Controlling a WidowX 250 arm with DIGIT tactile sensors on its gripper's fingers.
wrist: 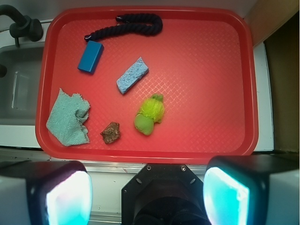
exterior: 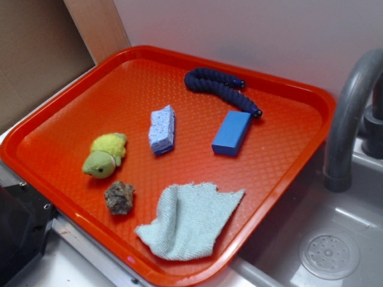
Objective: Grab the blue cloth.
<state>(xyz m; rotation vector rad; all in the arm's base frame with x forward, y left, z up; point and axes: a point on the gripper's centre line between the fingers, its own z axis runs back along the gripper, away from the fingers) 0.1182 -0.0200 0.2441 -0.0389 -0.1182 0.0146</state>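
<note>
Hanging high above the orange plastic tray (wrist: 243, 84), the gripper (wrist: 147, 190) is spread wide and empty; the pale blue-green terry cloth (wrist: 69, 118) lies crumpled in a near corner, beside a brown rock (wrist: 111, 132), with the solid blue block (wrist: 90, 56) farther off

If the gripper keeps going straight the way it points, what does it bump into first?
Probably the bare red tray, near the green plush toy. The open gripper points down at the tray's middle, not at the blue cloth. Depth is hard to judge.
</note>
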